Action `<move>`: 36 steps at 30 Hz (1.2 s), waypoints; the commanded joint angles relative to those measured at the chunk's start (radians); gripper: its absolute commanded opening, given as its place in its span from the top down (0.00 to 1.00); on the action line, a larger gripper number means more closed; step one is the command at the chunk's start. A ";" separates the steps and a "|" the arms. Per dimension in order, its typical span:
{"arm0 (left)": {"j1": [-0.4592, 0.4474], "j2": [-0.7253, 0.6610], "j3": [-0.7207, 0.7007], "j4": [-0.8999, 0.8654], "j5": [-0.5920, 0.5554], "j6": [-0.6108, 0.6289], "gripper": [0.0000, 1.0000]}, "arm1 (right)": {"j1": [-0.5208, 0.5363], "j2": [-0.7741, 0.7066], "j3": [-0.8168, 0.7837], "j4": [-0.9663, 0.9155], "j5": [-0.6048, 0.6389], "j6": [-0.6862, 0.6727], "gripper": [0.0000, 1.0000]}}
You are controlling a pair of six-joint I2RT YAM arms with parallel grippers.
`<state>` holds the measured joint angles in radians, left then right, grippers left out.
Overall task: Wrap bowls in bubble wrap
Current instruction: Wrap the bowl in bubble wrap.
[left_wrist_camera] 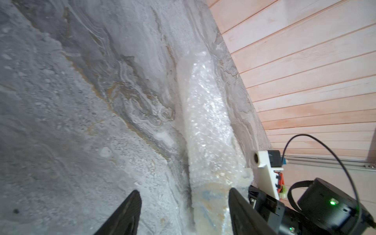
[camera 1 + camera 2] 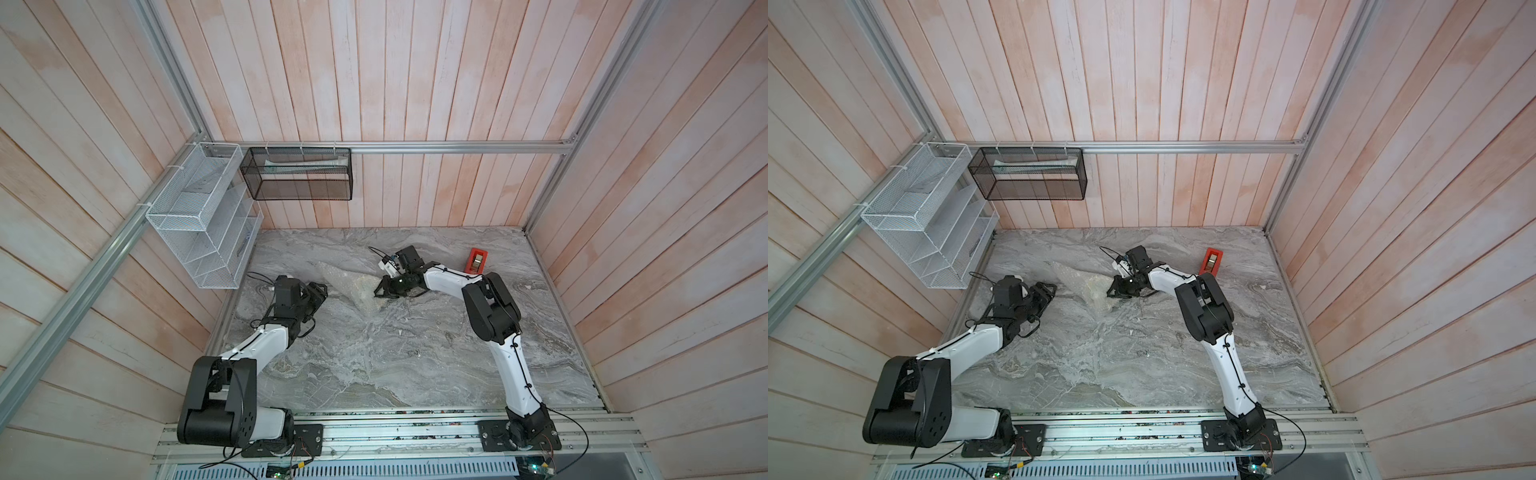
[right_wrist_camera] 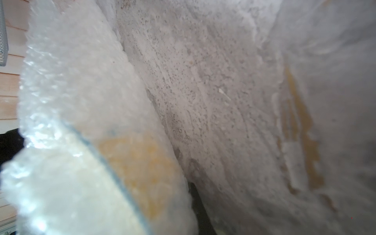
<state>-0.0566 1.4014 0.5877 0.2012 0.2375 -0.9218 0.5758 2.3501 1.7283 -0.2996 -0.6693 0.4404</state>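
On the marble table [image 2: 415, 353] the bubble wrap [image 2: 353, 286] lies bunched over the bowl [image 3: 138, 162], between the grippers. The left gripper [image 2: 321, 292] stands released beside it; whether the right gripper [image 2: 384, 291] grips it cannot be told. Unheld, the wrap may spring open.

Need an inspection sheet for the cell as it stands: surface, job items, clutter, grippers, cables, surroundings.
Surface: grey marble tabletop, no spills seen.
Job's things: bubble wrap bundled over the bowl, orange pattern showing through.
Clutter: red tape dispenser, far right.
Grippers: left gripper open, near the bundle; right gripper at the bundle's bowl end, grip unclear.
Cables: black wrist cables looped at both wrists.
Surroundings: white wire basket and black mesh basket on plank walls.
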 commanded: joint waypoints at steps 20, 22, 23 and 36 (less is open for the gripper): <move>0.028 0.360 0.125 0.431 0.152 0.020 0.23 | 0.000 -0.049 0.004 -0.140 -0.013 -0.063 0.99; 0.029 0.394 0.144 0.440 0.155 0.010 0.23 | 0.001 -0.055 -0.011 -0.133 -0.013 -0.059 0.99; 0.029 0.417 0.154 0.452 0.163 0.005 0.23 | 0.002 -0.057 -0.016 -0.130 -0.012 -0.057 0.99; 0.027 0.540 0.214 0.565 0.214 0.015 0.30 | 0.004 -0.080 -0.052 -0.127 0.013 -0.051 1.00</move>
<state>-0.0326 1.9110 0.7612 0.6991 0.4229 -0.9272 0.5755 2.3108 1.6924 -0.4088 -0.6712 0.3920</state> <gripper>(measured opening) 0.704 0.135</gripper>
